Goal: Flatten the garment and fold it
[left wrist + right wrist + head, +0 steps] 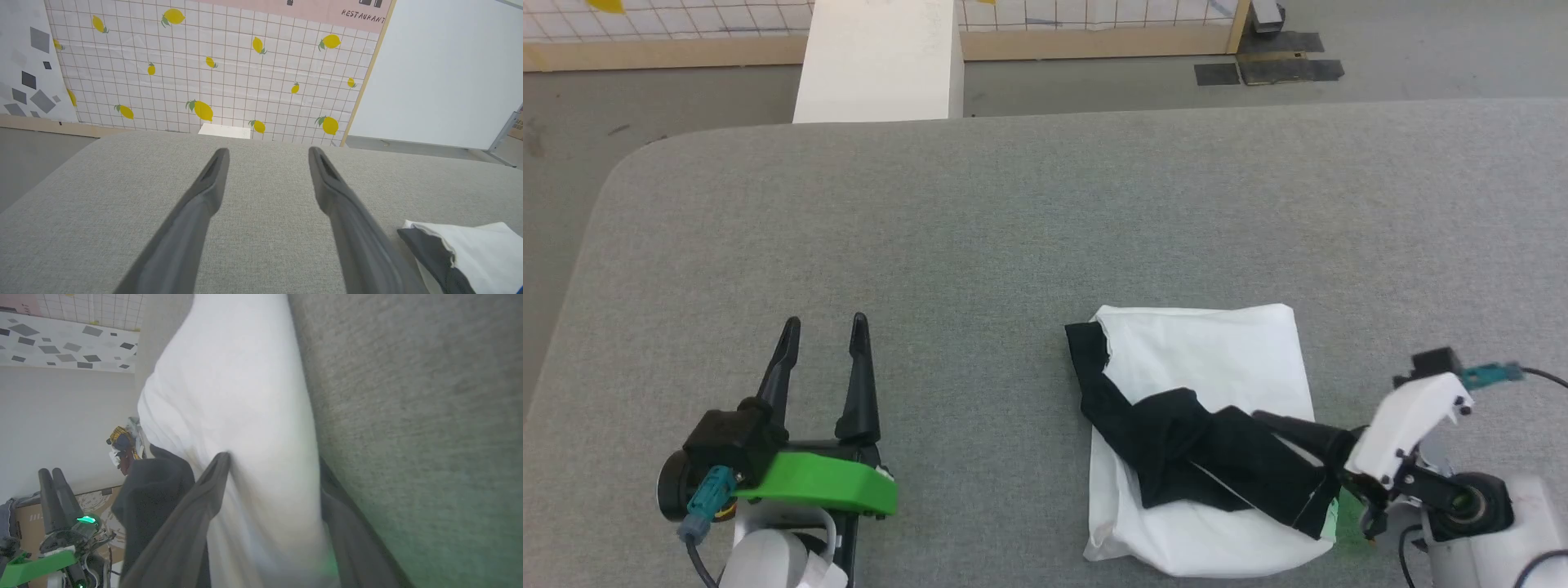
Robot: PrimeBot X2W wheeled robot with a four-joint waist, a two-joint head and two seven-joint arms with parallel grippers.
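The folded T-shirt [1201,359] lies by the bench's [1013,204] near edge, right of middle. The right gripper [273,459] straddles its near-right corner, fingers apart, not clamped — pinching one layer could undo the fold. Left gripper [825,322] spread, empty.

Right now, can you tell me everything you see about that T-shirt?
The T-shirt looks like soft cotton, white with black sleeves. It lies folded into a rough rectangle on the grey table, close to the robot on its right side. A crumpled black sleeve drapes across its top. The right gripper has its open fingers astride the shirt's near right edge. The left gripper is well apart from it.
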